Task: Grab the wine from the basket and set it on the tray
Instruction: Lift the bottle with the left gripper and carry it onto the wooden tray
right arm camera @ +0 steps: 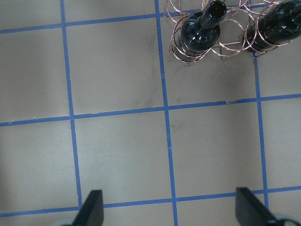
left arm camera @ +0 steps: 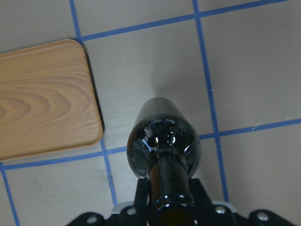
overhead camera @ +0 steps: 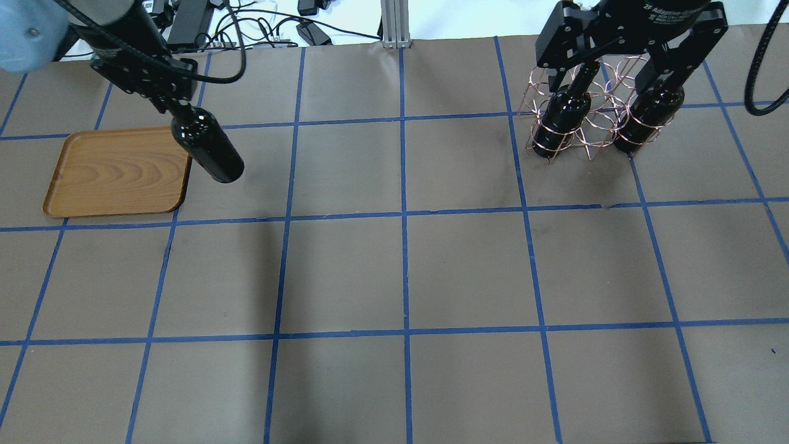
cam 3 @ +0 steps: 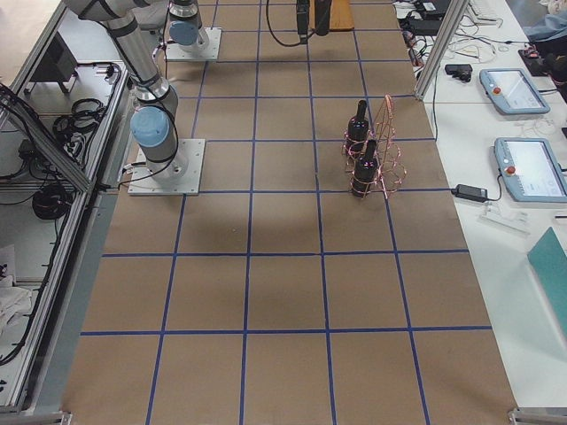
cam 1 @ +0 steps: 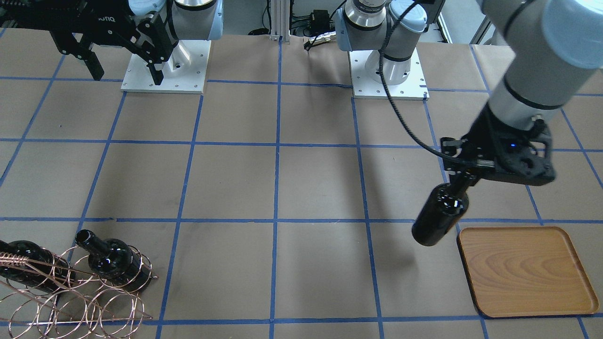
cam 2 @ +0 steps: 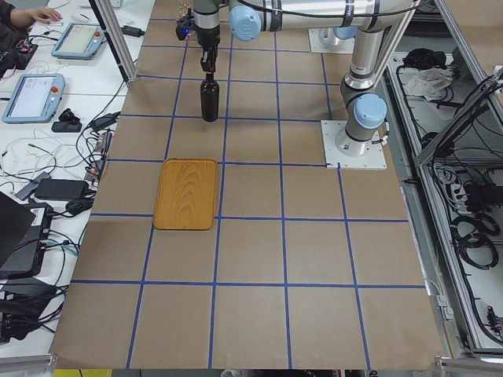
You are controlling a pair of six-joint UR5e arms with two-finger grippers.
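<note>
Left tool (cam 1: 460, 181) pinches neck of bottle (cam 1: 440, 219) — bottle hangs neck-up above desk (cam 1: 320, 183), just beside tray (cam 1: 527, 270), off one corner, not over it. Tray lies flat on desk. Basket (overhead camera: 593, 126) stands well apart from tray, at desk's opposite end — two other bottles (overhead camera: 558, 120) upright in its rings. Right tool (right arm camera: 171, 212) hovers near basket, far from tray, fingers spread wide, bare desk between them.

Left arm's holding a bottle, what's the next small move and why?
Probably shift the wine sideways until it hangs over the tray. The left gripper holds it by the neck, and the wrist view shows it beside the tray's corner, not above it.
</note>
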